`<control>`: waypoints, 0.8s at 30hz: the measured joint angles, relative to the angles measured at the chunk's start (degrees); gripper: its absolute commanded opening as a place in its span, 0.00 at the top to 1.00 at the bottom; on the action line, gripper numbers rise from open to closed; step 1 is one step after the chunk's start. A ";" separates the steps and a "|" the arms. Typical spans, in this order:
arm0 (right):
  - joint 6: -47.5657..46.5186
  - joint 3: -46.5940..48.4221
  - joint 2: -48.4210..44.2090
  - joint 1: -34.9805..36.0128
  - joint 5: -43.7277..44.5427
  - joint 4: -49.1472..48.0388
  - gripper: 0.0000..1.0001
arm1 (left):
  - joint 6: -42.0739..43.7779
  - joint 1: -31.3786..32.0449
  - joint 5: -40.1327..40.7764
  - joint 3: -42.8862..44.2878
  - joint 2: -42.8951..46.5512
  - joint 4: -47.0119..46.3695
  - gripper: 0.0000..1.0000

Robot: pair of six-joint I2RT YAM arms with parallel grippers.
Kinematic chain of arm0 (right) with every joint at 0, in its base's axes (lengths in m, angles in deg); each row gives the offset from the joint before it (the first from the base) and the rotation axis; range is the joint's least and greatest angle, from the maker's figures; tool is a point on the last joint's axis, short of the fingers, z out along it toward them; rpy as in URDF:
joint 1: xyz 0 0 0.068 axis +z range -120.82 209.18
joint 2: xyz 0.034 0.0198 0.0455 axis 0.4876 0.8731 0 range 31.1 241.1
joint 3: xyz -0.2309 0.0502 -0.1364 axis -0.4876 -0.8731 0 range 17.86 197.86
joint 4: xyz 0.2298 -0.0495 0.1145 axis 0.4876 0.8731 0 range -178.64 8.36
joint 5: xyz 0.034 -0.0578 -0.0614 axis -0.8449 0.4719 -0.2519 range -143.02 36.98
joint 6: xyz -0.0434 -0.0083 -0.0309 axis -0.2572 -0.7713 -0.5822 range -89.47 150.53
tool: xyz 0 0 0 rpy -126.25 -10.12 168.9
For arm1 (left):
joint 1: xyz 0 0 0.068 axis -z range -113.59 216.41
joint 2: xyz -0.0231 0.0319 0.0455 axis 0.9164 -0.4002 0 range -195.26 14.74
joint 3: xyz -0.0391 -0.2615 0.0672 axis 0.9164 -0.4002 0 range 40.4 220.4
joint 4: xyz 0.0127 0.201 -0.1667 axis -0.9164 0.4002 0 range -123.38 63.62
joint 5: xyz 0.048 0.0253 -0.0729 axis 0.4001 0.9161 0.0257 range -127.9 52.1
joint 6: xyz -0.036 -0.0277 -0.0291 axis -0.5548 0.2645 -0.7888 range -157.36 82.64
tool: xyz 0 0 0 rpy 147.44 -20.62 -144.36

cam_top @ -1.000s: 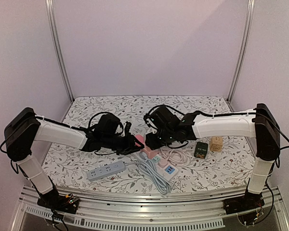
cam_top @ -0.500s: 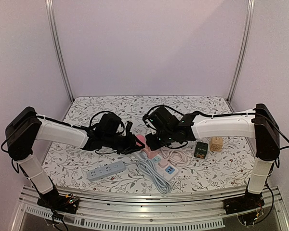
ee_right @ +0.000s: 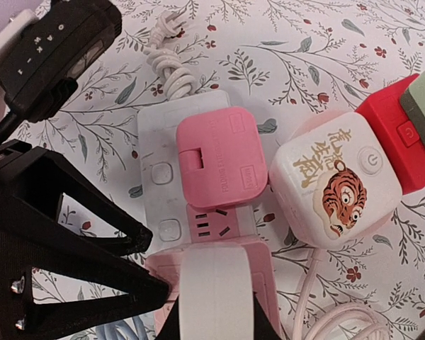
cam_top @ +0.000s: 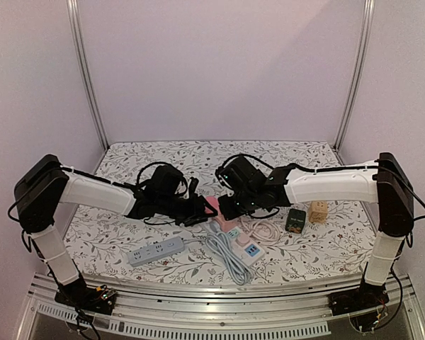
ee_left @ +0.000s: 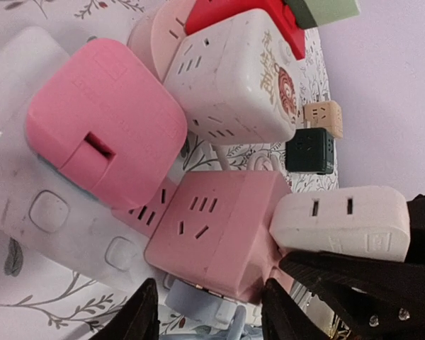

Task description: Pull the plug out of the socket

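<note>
The plug (ee_right: 223, 297) is a white block seated in one face of a pink cube socket (ee_left: 219, 227). My right gripper (ee_right: 223, 329) is shut on the plug, one dark finger on each side. In the left wrist view the plug (ee_left: 340, 219) still butts against the cube. My left gripper (ee_left: 212, 315) is open and straddles the cube's lower end. One fingertip (ee_left: 283, 312) is close by the cube's corner, the other stands off it. In the top view both grippers, left (cam_top: 202, 207) and right (cam_top: 227, 209), meet at mid-table.
The cube sits on a white power strip (ee_right: 159, 177) beside a pink folding plug (ee_right: 219, 156), a white tiger-print cube (ee_right: 336, 188) and a red cube (ee_right: 400, 142). A second strip (cam_top: 156, 251), coiled cables (cam_top: 230, 258), a dark green cube (cam_top: 295, 220) and a tan cube (cam_top: 317, 211) lie nearby.
My left gripper's jaws have spread apart around the pink cube. My right gripper has closed onto the white plug. Both arms shifted slightly to the right.
</note>
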 measured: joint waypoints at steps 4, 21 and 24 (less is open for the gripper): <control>0.22 -0.04 -0.02 -0.02 0.15 0.00 1.00 | -0.28 -0.04 0.33 0.00 0.00 0.17 0.43; 1.25 0.20 0.13 -0.15 -0.22 0.07 1.00 | -1.22 0.70 -1.44 -1.64 -0.44 -5.40 0.45; 1.27 0.52 0.28 -0.15 -0.22 0.44 1.00 | -1.38 0.76 -1.53 -1.66 -1.09 -5.75 0.49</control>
